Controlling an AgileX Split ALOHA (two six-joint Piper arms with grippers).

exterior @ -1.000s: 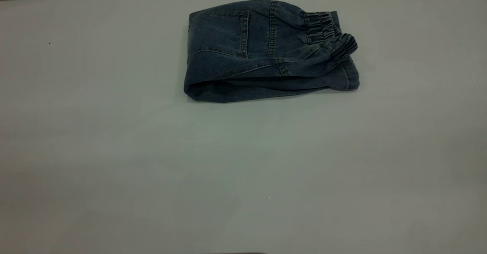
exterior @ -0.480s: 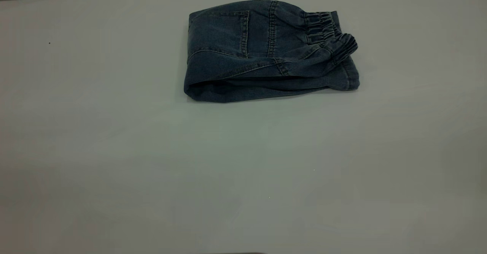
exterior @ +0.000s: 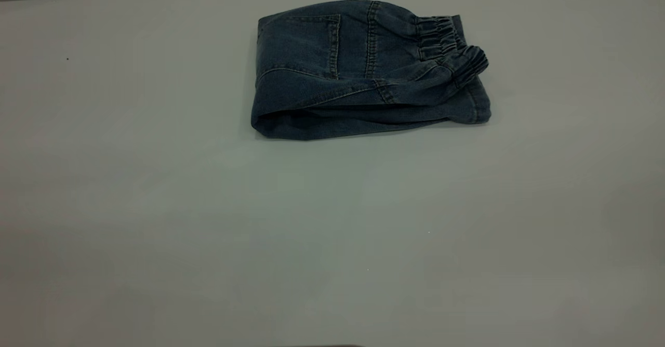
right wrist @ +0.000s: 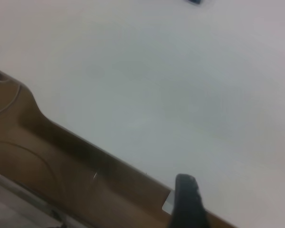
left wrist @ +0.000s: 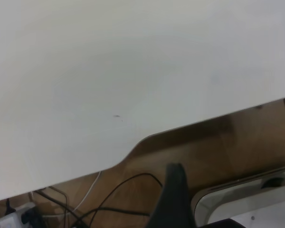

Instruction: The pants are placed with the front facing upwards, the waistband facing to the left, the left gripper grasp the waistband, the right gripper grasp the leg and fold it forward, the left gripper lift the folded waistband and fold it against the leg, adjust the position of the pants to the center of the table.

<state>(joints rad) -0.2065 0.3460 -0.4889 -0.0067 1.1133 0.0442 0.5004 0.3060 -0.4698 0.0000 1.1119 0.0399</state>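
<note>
Now folded pants [exterior: 363, 71] on table [exterior: 332, 222], both fingers far off

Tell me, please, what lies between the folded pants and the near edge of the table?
Nothing: in the exterior view only bare table stretches from the pants toward the near edge.

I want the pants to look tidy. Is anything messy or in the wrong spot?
The folded blue denim pants sit near the far edge of the white-grey table, not at its center. The ruffled elastic waistband is bunched and skewed at the bundle's right end. Neither gripper is over the pants.
</note>
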